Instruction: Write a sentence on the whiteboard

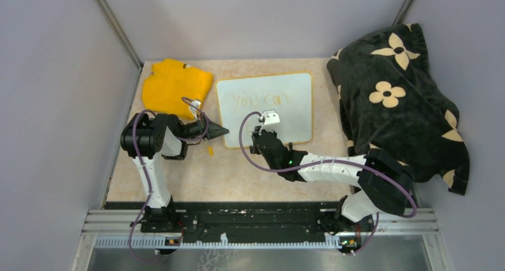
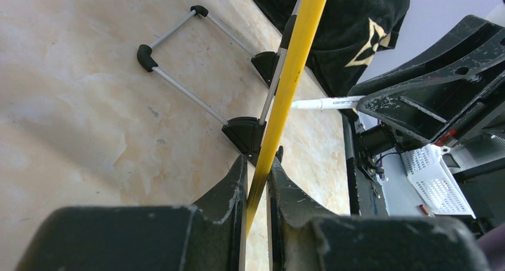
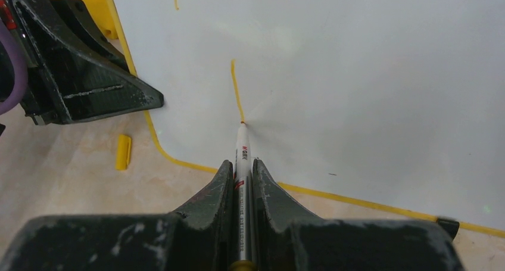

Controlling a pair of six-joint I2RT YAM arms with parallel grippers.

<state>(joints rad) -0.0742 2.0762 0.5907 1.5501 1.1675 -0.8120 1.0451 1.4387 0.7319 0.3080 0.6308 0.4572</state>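
Black rail (image 1: 256, 220), with both arm bases bolted to it, runs along the near edge. Beyond it stretches a beige, marbled table (image 1: 196, 176), shut in on three sides by plain grey-lilac wall panels (image 1: 59, 104) (slim metal posts (image 1: 116, 27) stand in the two far corners).

The whiteboard (image 1: 295, 119) sits toward the far middle of the table. Its left yellow-orange rim is pinched between the closed fingers of the left gripper (image 1: 221, 130). The right gripper (image 3: 241, 178) is clamped on a white marker (image 3: 242, 149), whose tip touches the board's lower left area at the end of a short yellow-orange stroke.

Of the sentence (image 1: 260, 98), only "you can" shows, across the board's upper half.

A yellow cloth (image 1: 175, 86) lies just beside the board on its left, at the table's far left. A small yellow cap (image 1: 210, 150) rests on the bare table near the board's near-left corner. A black cushion with cream flowers (image 1: 399, 98) fills the right side of the table, close to the board's right edge.
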